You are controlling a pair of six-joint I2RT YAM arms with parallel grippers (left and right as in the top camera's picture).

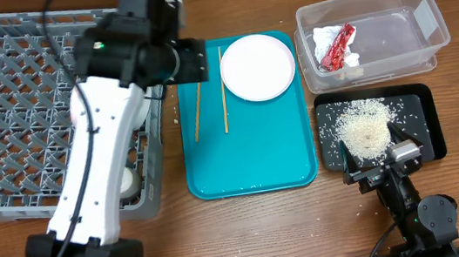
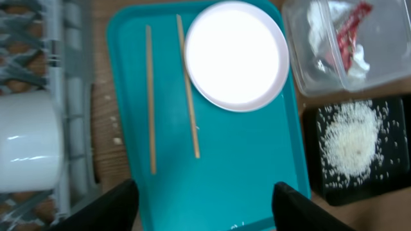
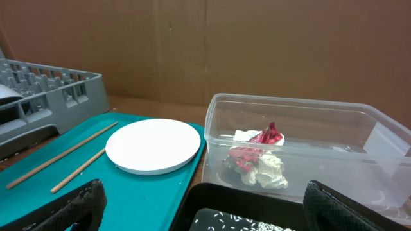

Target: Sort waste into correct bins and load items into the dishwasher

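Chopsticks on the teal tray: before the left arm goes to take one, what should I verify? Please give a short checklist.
1. Left pincer open, empty: ok.
2. Chopsticks lie flat on teal tray, apart from each other: ok.
3. Gap between plate and nearer chopstick: cannot tell; rim runs right beside it.
4. Right pincer away from them, above black tray: ok.
5. All rice in black tray: not ok; stray grains on table.

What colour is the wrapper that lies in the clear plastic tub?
The wrapper is red; the overhead view shows it best.
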